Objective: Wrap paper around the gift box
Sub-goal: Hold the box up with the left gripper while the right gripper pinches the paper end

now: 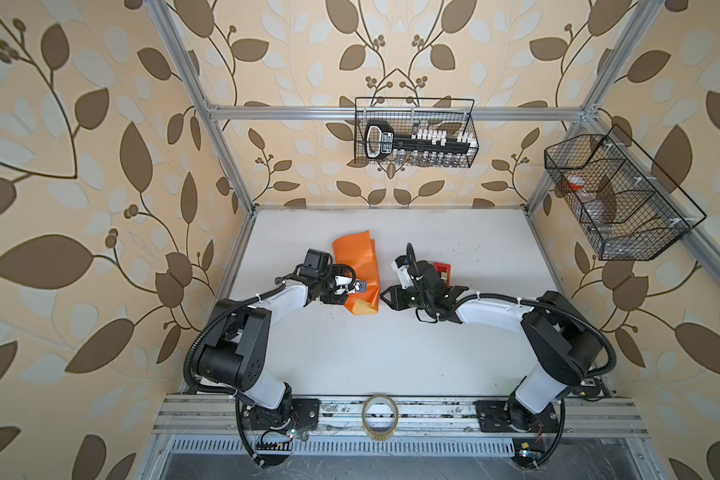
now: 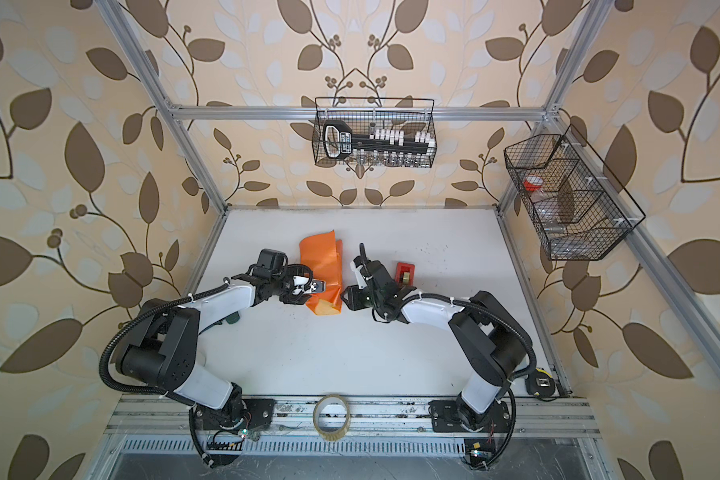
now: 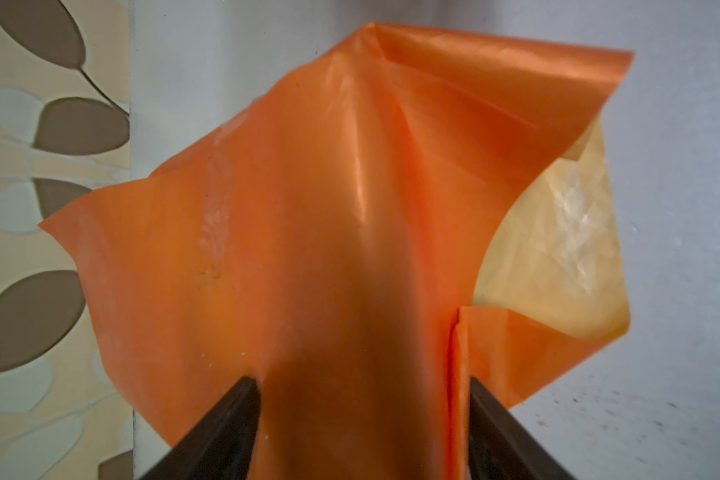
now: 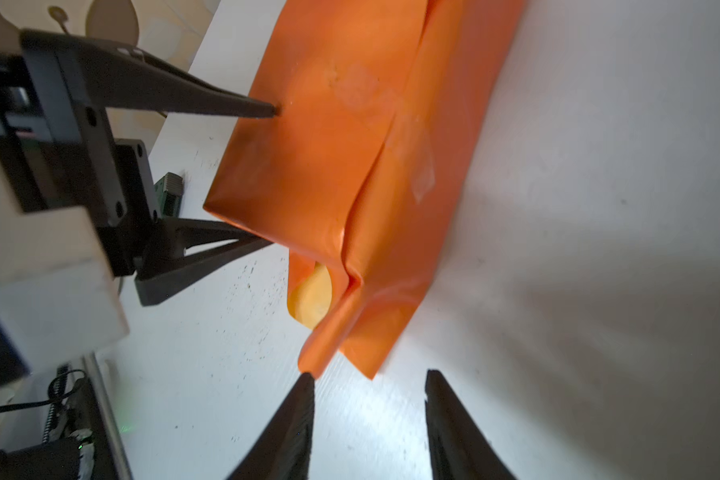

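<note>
Right gripper (image 4: pixel 368 376): I hold its jaws half spread, empty; paper (image 4: pixel 329 166) edge lies just beyond the tips. Left gripper (image 3: pixel 361 380): jaws wide, pinching the folded paper.

Legible text: none is being found in any view. A white label (image 1: pixel 385 141) on the black tool (image 1: pixel 370 146) in the wire basket (image 1: pixel 433 99) is showing dark print in both top views, but it is reading too small to make out.

The thin orange wrapping paper (image 3: pixel 308 208) looks smooth and glossy — its yellow-tan underside crinkled, sheeny; the white tabletop (image 1: pixel 391 353) is matt, speckled with scuffs.
</note>
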Tool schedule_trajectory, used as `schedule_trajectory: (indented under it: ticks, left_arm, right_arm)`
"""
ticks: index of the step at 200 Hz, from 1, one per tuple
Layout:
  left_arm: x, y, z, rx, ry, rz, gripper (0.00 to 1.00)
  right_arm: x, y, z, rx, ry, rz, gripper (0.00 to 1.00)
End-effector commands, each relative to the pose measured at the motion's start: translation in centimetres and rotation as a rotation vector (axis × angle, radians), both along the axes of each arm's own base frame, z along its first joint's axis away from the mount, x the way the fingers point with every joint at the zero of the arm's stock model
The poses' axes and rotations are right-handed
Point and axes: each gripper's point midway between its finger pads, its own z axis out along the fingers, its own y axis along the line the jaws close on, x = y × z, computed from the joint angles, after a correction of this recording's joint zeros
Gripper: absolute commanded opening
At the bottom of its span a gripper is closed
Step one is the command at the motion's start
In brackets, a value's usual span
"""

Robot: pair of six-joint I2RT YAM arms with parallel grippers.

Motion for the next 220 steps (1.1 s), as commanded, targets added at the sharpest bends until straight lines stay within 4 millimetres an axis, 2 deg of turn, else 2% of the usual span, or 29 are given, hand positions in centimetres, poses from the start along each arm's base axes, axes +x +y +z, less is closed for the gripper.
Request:
schedule_trajectory:
  ticks: [1, 34, 89, 129, 150, 165, 220]
  left_arm:
    - [-2.9, 0.6, -2.7, 0.043, 0.160, 0.007, 0.76]
    - [-2.8, 0.5, -2.7, 0.040, 0.158, 0.003, 0.76]
    - [-2.9, 0.5, -2.7, 0.043, 0.160, 0.000, 0.76]
    - [-2.8, 0.4, -2.9, 0.043, 0.162, -0.006, 0.75]
    - [-2.7, 0.2, -2.4, 0.031, 0.169, 0.002, 0.75]
    - [-2.7, 0.3, -2.7, 0.039, 0.164, -0.006, 0.75]
    - [-3.0, 0.1, -2.9, 0.038, 0.168, -0.016, 0.75]
  right_arm:
    - [1.3, 0.9, -0.7, -0.040, 0.013, -0.005, 0.47]
    - [2.3, 2.1, -2.5, -0.080, 0.047, 0.007, 0.49]
    - [2.5, -0.7, -5.3, -0.262, 0.036, -0.033, 0.48]
    - [2.1, -0.5, -5.8, -0.257, 0.052, -0.013, 0.45]
    - [1.7, 0.3, -4.7, -0.216, 0.046, 0.025, 0.43]
    - [1.5, 0.5, -4.3, -0.209, 0.035, 0.045, 0.39]
    - [2.2, 1.0, -5.7, -0.201, 0.052, 0.018, 0.26]
